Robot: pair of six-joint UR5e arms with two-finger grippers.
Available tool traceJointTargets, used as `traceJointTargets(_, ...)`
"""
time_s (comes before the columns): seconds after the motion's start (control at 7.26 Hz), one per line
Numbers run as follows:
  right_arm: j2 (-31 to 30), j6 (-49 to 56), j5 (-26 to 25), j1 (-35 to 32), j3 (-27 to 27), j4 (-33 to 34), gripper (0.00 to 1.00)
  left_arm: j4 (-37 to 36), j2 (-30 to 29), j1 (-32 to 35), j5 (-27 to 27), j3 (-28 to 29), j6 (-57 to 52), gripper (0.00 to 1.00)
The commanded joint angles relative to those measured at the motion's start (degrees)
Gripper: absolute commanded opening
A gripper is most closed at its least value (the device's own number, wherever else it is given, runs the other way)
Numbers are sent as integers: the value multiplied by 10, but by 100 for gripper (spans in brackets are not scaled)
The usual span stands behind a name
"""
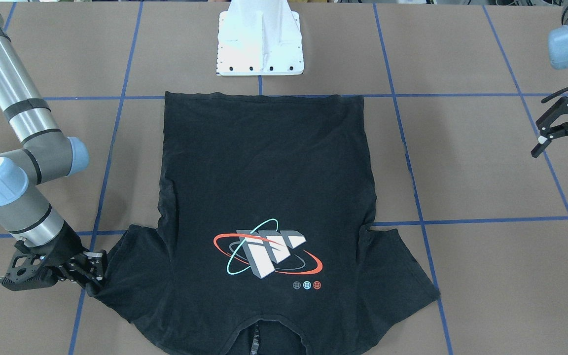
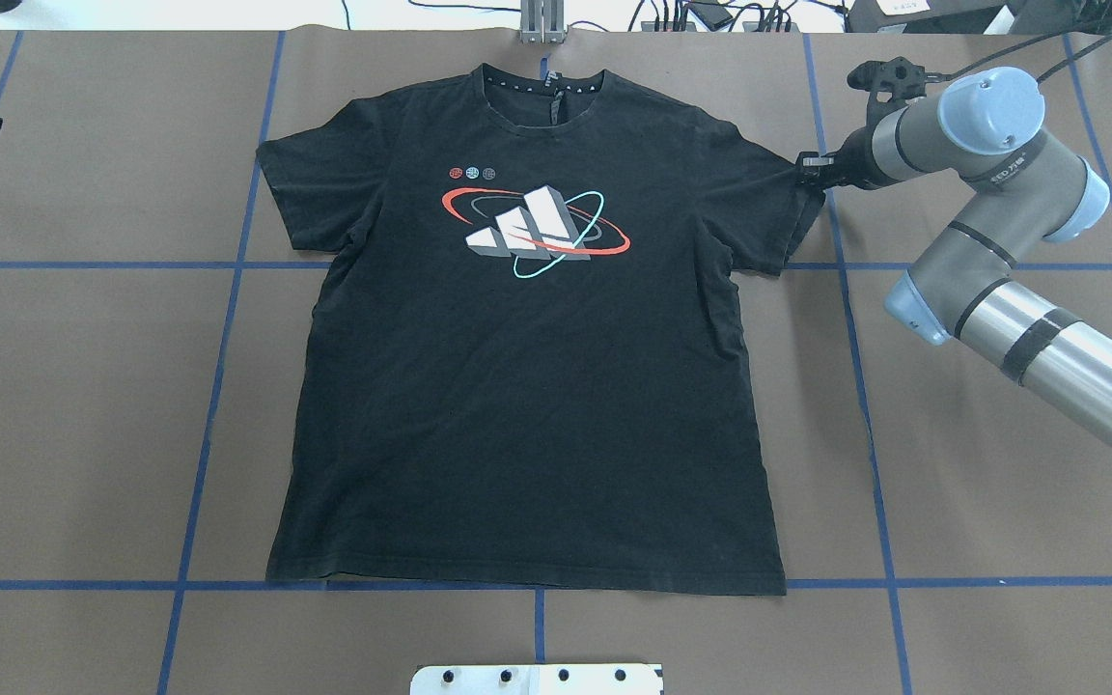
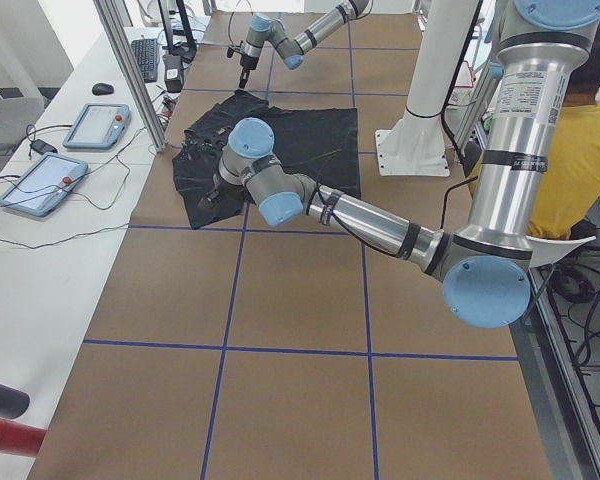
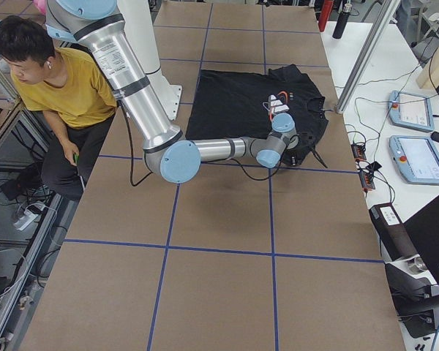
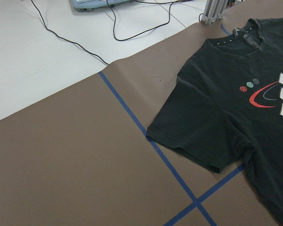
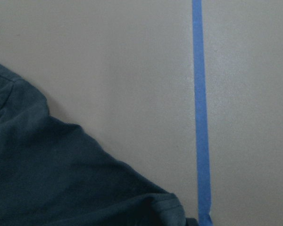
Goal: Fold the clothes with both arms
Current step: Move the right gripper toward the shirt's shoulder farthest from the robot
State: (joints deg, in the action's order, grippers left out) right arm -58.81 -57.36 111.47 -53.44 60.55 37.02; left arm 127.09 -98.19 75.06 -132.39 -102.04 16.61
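The black T-shirt (image 2: 527, 386) lies flat and face up on the brown table, collar at the far edge, with its white, red and teal graphic (image 2: 532, 227) on the chest. My right gripper (image 1: 92, 273) sits low at the outer corner of one sleeve (image 2: 788, 193), and its fingers look open, standing on either side of the hem. The right wrist view shows only that sleeve (image 6: 61, 179), its corner bunched into a fold, with no fingers. My left gripper (image 1: 562, 162) hangs open and empty, well clear of the other sleeve (image 5: 198, 136).
The white pedestal base (image 1: 260, 44) stands beyond the shirt's hem. Blue tape lines (image 2: 218, 386) grid the table. A person in a yellow shirt (image 4: 66, 88) sits beside the table. Tablets and cables (image 3: 95, 125) lie on the white bench past the collar edge.
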Motion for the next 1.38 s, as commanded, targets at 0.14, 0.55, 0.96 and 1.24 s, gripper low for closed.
traceJointTargets(0.14,0,6,3,-10,4,-3,0,0,1,0,0,0,0,100)
traceJointTargets(0.55,7,-13,6,-12,62,10,0,0,1,0,0,3,1,100)
traceJointTargets(0.96,103,-81,-41,27,71,147,0,0,1,0,0,4,1,100)
traceJointTargets(1.24,172,-123,-88,58,44,220,0,0,2,-2,0,4,1,100)
